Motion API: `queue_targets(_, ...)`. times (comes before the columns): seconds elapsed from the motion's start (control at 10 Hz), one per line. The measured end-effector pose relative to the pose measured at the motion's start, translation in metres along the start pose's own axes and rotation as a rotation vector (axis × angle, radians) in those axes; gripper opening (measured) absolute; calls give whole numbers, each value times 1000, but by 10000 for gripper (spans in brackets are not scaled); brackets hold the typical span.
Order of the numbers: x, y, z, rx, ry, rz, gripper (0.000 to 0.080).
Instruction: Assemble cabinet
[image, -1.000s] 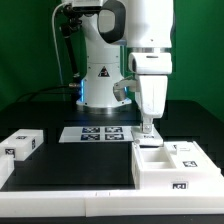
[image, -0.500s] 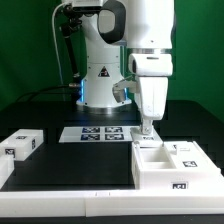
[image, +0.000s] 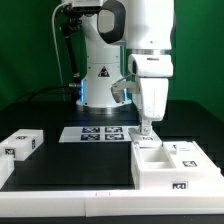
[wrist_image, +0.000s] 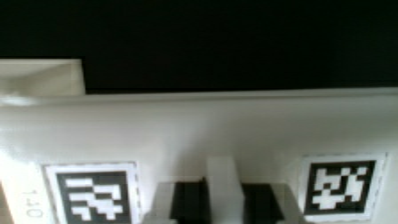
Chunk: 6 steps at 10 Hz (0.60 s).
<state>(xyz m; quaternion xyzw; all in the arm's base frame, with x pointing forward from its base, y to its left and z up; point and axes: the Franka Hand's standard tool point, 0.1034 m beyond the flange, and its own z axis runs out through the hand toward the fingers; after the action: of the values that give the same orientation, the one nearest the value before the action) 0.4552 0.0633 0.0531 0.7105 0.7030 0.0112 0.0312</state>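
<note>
Hanging at far edge of large white plastic compartmented cabinet box (image: 165, 172) on black desk (image: 60, 162): end effector (image: 148, 131); apart or clamped, cannot tell.

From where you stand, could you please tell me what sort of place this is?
Probably a robotics lab bench: a robot arm over a black table, the marker board of printed tags, and a plain green backdrop.
</note>
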Motion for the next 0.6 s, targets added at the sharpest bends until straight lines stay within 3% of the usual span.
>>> queue_targets(0.3, 0, 0, 0, 2, -2, 0, 69)
queue_targets(0.6, -1, 0, 0, 35, -25, -30, 69)
